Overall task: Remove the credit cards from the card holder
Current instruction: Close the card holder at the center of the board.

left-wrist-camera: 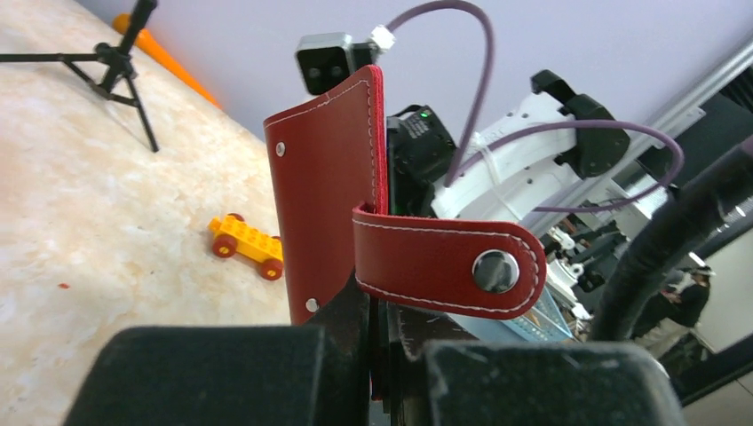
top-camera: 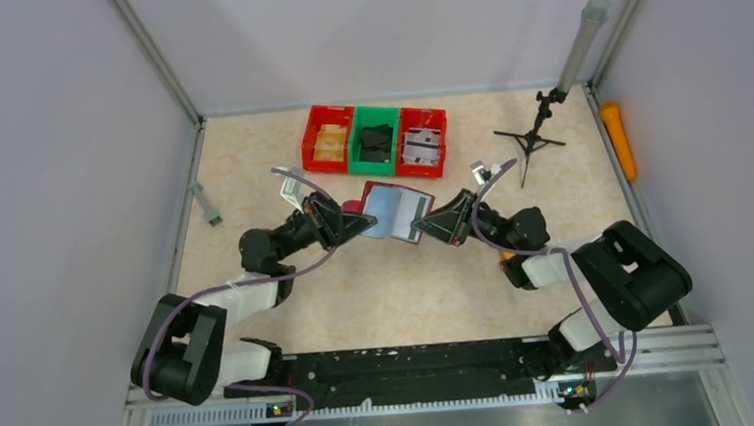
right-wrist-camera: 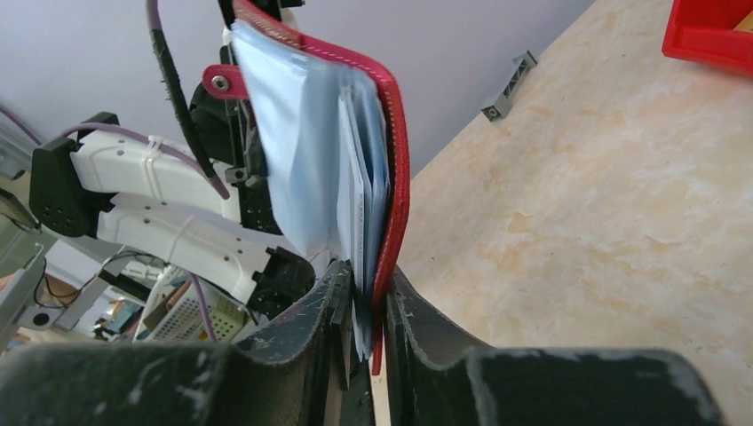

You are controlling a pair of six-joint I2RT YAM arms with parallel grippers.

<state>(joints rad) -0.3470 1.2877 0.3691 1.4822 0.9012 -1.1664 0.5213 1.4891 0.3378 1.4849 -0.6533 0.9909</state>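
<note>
The dark red card holder (top-camera: 393, 212) hangs open above the middle of the table, held between both arms. My left gripper (top-camera: 359, 222) is shut on one cover (left-wrist-camera: 328, 195) at its lower edge, and the snap strap (left-wrist-camera: 444, 262) sticks out sideways. My right gripper (top-camera: 422, 228) is shut on the other cover (right-wrist-camera: 397, 177) together with the shiny pale blue sleeves (right-wrist-camera: 297, 160). A white credit card with a dark stripe shows face-on in the open holder.
Three bins stand at the back: red (top-camera: 329, 136), green (top-camera: 376, 138), red (top-camera: 421, 142). A small black tripod (top-camera: 531, 140) is at the back right, an orange tube (top-camera: 618, 139) by the right wall. A yellow toy car (left-wrist-camera: 247, 241) lies on the table.
</note>
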